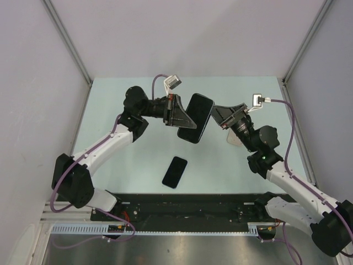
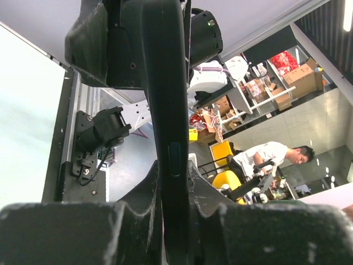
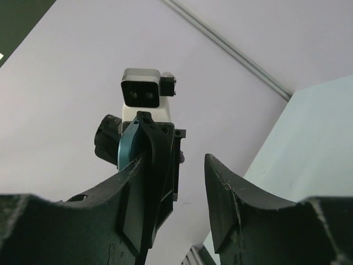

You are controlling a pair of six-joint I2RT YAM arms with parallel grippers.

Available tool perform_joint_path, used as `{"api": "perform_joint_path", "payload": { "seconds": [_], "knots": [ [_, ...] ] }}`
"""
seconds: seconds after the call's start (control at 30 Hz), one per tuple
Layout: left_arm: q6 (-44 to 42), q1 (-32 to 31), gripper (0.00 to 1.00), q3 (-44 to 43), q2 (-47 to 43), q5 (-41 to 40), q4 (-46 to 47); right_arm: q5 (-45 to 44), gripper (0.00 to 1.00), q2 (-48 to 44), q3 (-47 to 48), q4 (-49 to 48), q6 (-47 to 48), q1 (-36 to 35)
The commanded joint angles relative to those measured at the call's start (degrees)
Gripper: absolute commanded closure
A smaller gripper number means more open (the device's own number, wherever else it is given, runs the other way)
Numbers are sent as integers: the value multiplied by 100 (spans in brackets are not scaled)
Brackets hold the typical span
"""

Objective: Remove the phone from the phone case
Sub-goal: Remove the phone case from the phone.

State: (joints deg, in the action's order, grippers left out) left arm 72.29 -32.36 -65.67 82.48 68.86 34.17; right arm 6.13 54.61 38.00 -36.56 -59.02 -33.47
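Observation:
My left gripper [image 1: 185, 118] is shut on a black phone case [image 1: 196, 117] and holds it up above the table, roughly upright. In the left wrist view the case [image 2: 168, 110] runs edge-on between the two fingers [image 2: 138, 210]. My right gripper [image 1: 217, 114] is at the case's right edge, and it is open. In the right wrist view a blue-grey phone edge [image 3: 126, 148] shows beside the black case rim [image 3: 157, 160], which lies against one finger [image 3: 110, 199]. The other finger [image 3: 231, 193] stands apart with a bare gap between them.
A second dark phone-shaped slab [image 1: 175, 171] lies flat on the pale green table [image 1: 110, 105], near the front and below the held case. Grey walls close in the left, right and back. A black rail [image 1: 187, 207] runs along the near edge.

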Motion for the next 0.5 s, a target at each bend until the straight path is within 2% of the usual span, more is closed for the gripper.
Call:
{"api": "perform_joint_path", "payload": {
  "seconds": [0.0,0.17,0.27,0.3,0.4,0.47],
  "knots": [
    [-743,-95,100,-851,-505,-1129,845,2022,53,655,-478,1371,305,-335],
    [-462,-42,100,-772,-259,-1077,1152,2647,56,1086,-627,484,-12,-379],
    [-391,-42,100,-649,-118,-1067,1329,2858,66,1394,-767,-175,-319,-441],
    [-417,-25,100,-614,-92,-1076,1268,2876,78,1455,-802,-307,-398,-441],
    [-514,19,100,-482,-4,-1103,1206,2806,100,1588,-943,-712,-610,-441],
    [-576,45,100,-342,40,-1120,1171,2605,100,1588,-987,-730,-619,-432]
  ]
}}
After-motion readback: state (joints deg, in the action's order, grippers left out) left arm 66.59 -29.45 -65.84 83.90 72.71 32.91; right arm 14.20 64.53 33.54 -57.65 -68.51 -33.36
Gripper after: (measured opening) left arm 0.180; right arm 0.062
